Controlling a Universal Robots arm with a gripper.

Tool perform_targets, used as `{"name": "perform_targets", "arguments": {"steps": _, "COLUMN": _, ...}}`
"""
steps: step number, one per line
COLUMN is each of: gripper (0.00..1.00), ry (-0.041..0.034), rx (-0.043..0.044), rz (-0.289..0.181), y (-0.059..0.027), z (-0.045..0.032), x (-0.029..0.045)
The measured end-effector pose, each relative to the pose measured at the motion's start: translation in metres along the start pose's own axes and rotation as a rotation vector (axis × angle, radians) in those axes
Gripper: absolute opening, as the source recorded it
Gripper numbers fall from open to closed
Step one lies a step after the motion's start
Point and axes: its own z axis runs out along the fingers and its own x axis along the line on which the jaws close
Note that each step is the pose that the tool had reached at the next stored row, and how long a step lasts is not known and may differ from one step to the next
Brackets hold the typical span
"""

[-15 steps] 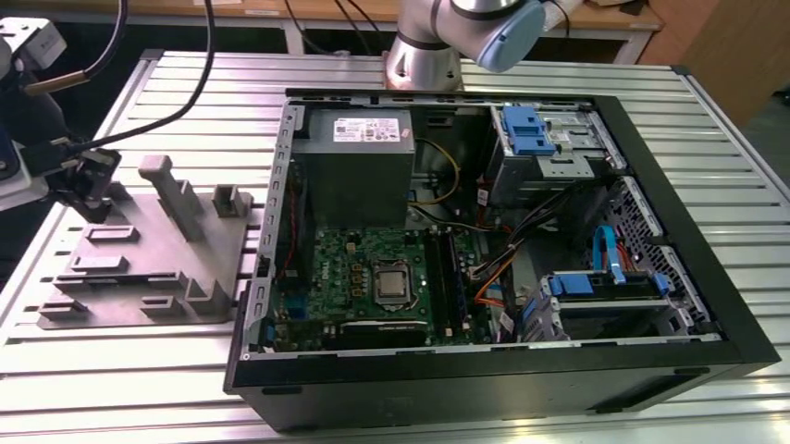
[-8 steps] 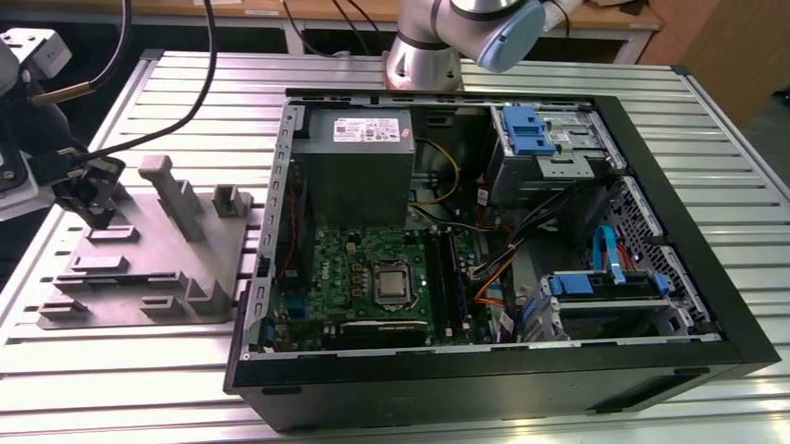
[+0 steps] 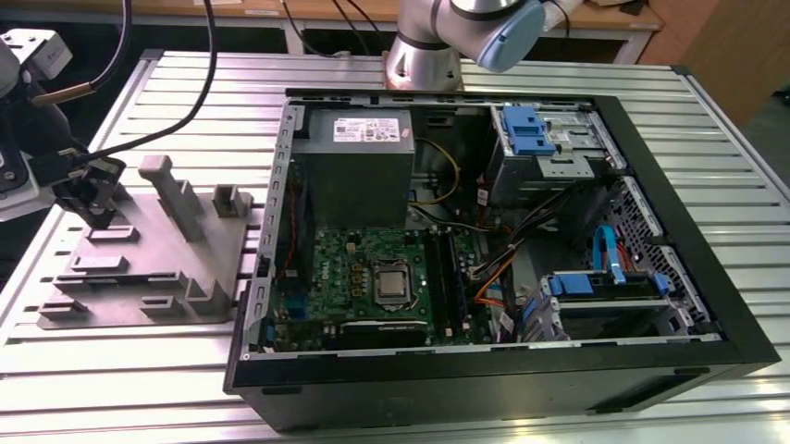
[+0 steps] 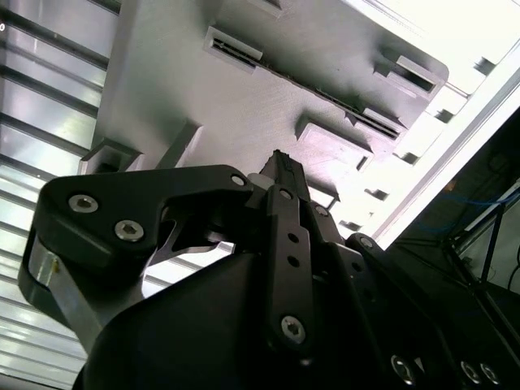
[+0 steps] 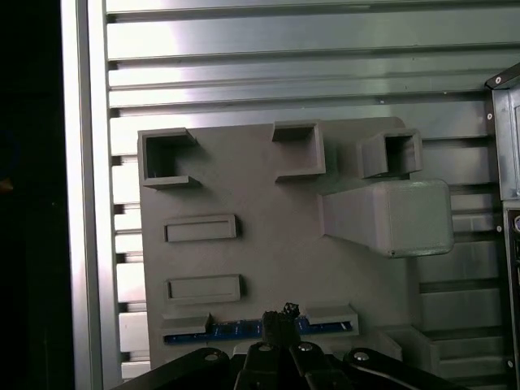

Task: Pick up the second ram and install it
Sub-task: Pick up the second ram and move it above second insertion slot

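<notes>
second ram (image 5: 231, 331) | thin dark-blue stick | on edge in tray (image 5: 276, 244) slot

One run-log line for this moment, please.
gripper: at second ram | second ram: in grey fixture tray slot | status: not yet lifted

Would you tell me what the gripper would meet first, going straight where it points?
Probably the second ram, on edge in a slot of the fixture tray, ahead of the gripper; depth is unclear.

Second ram (image 5: 231, 331) midsection behind jaws
</notes>
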Motion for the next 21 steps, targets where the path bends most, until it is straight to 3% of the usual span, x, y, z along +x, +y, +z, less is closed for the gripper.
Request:
{"name": "perform_targets", "arguments": {"steps": 8, "gripper": 0.10, "ry": 0.0008, "rx": -0.0005, "rz": -0.018, "y": 0.0000, "z": 0.0002, "x": 0.0000}}
{"name": "perform_targets", "arguments": {"steps": 21, "gripper": 0.10, "ry": 0.0109, "rx": -0.0056, "rz": -0.247, "y": -0.0001, "z": 0.0037, "x": 0.0001}}
